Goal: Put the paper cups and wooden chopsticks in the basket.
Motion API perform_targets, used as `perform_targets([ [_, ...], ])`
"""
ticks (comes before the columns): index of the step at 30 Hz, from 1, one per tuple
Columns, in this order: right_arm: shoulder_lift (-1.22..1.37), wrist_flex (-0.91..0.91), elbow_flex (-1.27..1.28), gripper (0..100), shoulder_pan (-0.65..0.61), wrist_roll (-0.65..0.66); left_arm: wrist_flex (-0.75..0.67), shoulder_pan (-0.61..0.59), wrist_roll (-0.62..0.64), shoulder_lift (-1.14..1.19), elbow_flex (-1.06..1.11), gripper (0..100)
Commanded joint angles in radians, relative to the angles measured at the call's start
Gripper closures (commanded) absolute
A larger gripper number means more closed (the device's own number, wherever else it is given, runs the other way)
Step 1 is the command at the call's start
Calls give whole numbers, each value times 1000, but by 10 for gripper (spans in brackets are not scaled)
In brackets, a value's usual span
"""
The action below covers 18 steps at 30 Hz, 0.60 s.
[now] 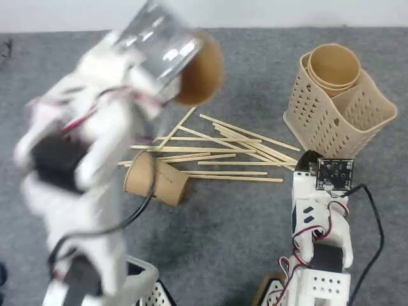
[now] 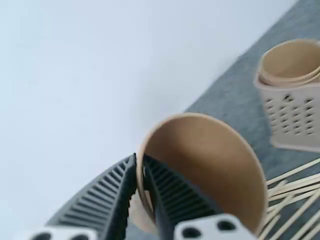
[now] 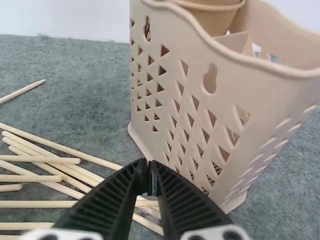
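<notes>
The basket (image 1: 344, 121) stands at the far right on the grey carpet, nested cups (image 1: 335, 64) inside. The left jaws pinch the rim of a paper cup (image 1: 201, 70) held high. That thin hold could slip mid-swing. The right jaws, pressed together, sit by scattered chopsticks (image 1: 223, 153).

The right gripper (image 3: 148, 172) sits low on the near side of the basket (image 3: 200, 115), its black ribbed jaws closed together with nothing between them; the basket stands upright on grey carpet (image 3: 75, 85), paper cups (image 3: 210, 12) nested inside. Wooden chopsticks (image 3: 50, 150) lie scattered flat to its left; a white wall (image 3: 60, 17) runs beyond.
</notes>
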Motion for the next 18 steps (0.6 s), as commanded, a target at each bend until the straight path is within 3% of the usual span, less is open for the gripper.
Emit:
perform_targets([
  [1,-16,5,2,991,1,20,-29,124,104,276,-248,991],
  [7,-16,1,11,991,-2,20,-37,259,213,617,-676,990],
  [11,-16,-10,18,991,-7,18,-160,333,218,761,-912,990],
  [18,-16,-13,18,991,-7,18,-354,387,221,833,-852,990],
])
